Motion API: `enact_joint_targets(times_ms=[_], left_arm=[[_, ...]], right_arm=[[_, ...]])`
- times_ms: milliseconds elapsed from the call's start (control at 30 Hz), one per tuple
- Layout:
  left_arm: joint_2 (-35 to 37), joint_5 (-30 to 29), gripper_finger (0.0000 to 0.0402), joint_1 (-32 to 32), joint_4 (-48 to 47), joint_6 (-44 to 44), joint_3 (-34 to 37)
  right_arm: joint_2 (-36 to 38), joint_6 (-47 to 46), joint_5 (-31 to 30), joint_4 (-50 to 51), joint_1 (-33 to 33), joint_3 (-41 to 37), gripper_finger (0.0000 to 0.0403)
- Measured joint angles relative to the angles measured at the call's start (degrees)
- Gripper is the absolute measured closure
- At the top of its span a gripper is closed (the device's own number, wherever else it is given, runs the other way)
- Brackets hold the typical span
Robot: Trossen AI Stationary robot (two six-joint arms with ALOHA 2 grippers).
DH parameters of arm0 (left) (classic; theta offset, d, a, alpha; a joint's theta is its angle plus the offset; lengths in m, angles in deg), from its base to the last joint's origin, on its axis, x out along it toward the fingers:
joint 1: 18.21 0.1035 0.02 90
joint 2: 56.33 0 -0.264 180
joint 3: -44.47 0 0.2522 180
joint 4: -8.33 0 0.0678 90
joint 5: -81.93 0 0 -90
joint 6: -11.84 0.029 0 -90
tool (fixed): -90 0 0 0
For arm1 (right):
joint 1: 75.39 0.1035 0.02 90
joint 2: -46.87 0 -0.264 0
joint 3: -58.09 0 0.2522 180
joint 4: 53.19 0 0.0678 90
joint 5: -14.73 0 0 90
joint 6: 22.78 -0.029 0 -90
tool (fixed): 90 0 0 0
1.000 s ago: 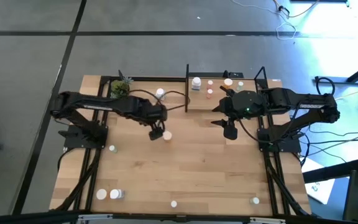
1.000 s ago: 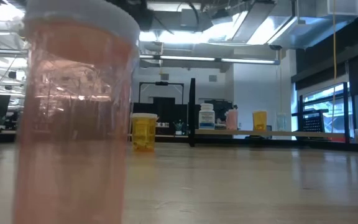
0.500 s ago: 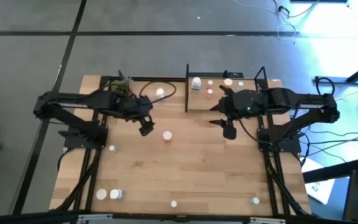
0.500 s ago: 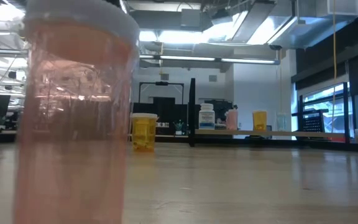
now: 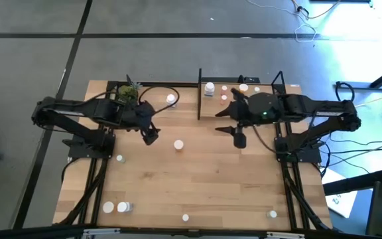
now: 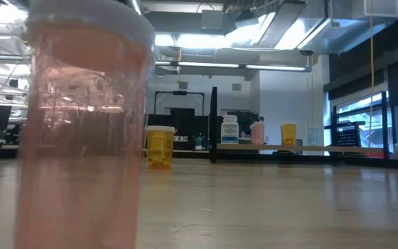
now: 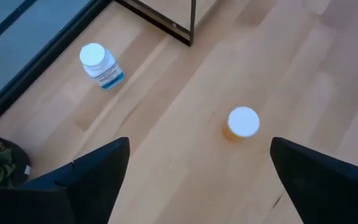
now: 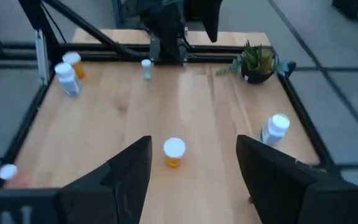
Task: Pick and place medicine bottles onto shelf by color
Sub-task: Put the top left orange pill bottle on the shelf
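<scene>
A: Which step is this?
B: Between picks, I'd judge. The left claw [image 5: 150, 138] is spread and empty well above and off to one side of the orange bottle [image 5: 178, 144], which stands loose on the surface [image 5: 211, 186].
A: And the right claw [image 5: 239, 139]?
B: Spread too, holding nothing, near the shelf [image 5: 270, 109]. Next: grip that bottle, carry it to its colour group.

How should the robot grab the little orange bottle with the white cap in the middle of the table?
The orange bottle stands upright and alone, so probably come straight down from above and pinch its round sides just below the white cap.
</scene>
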Motion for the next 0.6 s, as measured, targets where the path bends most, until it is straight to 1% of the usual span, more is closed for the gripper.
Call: enact_joint_targets(times_ms=[100,333,533,600], left_arm=[[0.78,-0.86,0.0015,-0.09,-0.08,-0.65,0.00],[2.93,-2.67,0.0015,-0.07,-1.04,-1.01,0.00],[4.53,-4.23,0.0014,-0.07,-1.90,-0.99,0.00],[4.88,-4.44,0.0014,-0.07,-1.96,-1.01,-0.06]], right_arm=[[-2.80,3.26,0.93,-1.28,-0.94,0.01,0.0166],[-12.97,8.51,10.26,-5.77,-4.01,-0.01,0.0166],[-21.38,16.41,17.01,-9.15,-5.89,-0.01,0.0166],[-24.08,17.59,18.93,-10.24,-6.17,-0.01,0.0166]])
